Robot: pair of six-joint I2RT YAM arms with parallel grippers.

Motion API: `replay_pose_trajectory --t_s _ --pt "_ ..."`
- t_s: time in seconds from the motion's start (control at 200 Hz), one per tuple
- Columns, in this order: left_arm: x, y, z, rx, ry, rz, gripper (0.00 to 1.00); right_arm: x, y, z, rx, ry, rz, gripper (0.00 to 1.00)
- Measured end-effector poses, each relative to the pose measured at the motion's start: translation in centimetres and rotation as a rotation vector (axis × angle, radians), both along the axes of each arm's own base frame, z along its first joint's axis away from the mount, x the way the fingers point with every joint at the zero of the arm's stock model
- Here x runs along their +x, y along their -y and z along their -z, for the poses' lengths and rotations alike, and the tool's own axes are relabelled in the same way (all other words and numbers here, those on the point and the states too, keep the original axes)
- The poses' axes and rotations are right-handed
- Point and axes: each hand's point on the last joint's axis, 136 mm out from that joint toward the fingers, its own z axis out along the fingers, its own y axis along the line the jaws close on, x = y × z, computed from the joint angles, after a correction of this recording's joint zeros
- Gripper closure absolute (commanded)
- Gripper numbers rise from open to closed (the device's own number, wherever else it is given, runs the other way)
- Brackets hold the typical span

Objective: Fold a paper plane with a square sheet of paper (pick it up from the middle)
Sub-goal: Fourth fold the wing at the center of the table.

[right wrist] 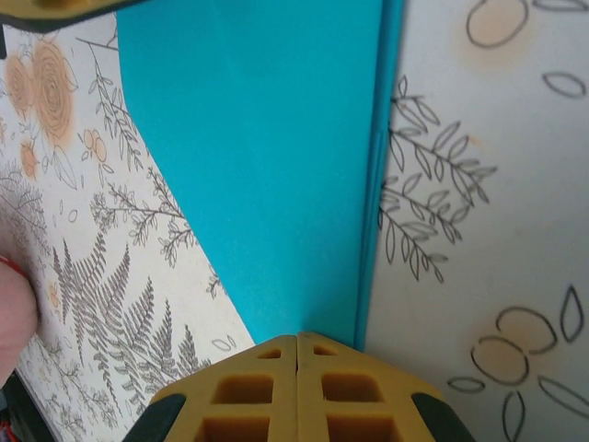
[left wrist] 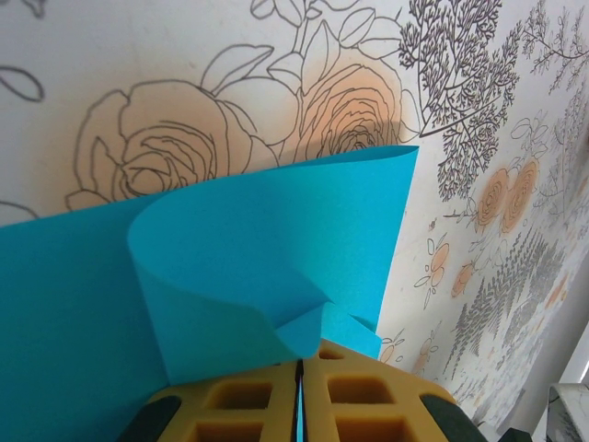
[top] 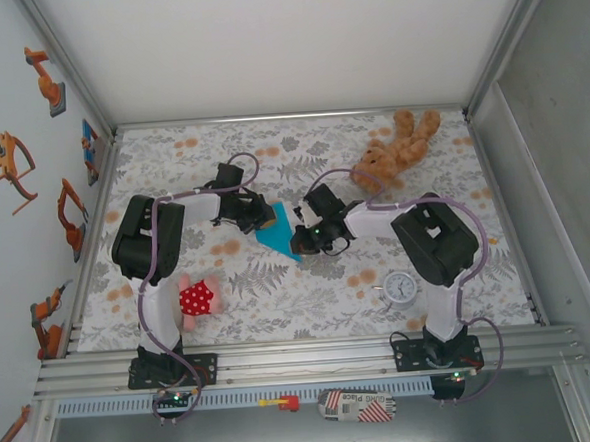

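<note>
The square sheet of paper is turquoise and lies partly folded on the floral table between my two grippers. My left gripper is shut on one edge of it. In the left wrist view the sheet curls up and over from the yellow fingertips, and a thin blue strip shows in the slit of the left gripper. My right gripper is shut, and its tips rest on the near corner of the sheet, beside a doubled fold edge. No finished paper plane shape is visible.
A brown teddy bear lies at the back right. Near the right arm's base sits a small round white clock. A pink toy in red spotted cloth lies by the left arm. Metal frame walls enclose the table.
</note>
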Motion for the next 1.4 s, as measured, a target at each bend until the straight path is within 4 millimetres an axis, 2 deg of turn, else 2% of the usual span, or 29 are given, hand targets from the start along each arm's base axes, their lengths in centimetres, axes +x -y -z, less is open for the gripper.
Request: replay_pose_trajectory --t_s 0.25,0.426,0.736,1.057,1.157,1.267,1.402 --pt "0.0 0.0 0.0 0.001 -0.001 0.000 0.90 -0.4 0.2 -1.2 -0.002 -0.001 -0.005 0.96" --pt "0.0 0.0 0.0 0.002 -0.004 0.000 0.90 -0.2 -0.7 -1.9 0.007 0.013 -0.021 0.96" --pt "0.0 0.0 0.0 0.002 -0.005 0.000 0.90 -0.6 -0.3 0.0 -0.041 -0.020 -0.017 0.97" --pt "0.0 0.0 0.0 0.002 -0.005 0.000 0.90 -0.5 -0.3 0.1 -0.040 -0.020 -0.016 0.96" --pt "0.0 0.0 0.0 0.001 -0.007 0.000 0.90 0.0 -0.6 -0.3 -0.035 -0.008 -0.014 0.96" --pt "0.0 0.0 0.0 0.000 -0.008 0.000 0.90 1.5 -1.8 -1.1 -0.012 0.026 -0.011 0.97" --pt "0.0 0.0 0.1 0.000 -0.008 0.000 0.90 1.9 -2.2 -0.4 -0.014 0.024 -0.011 0.97"
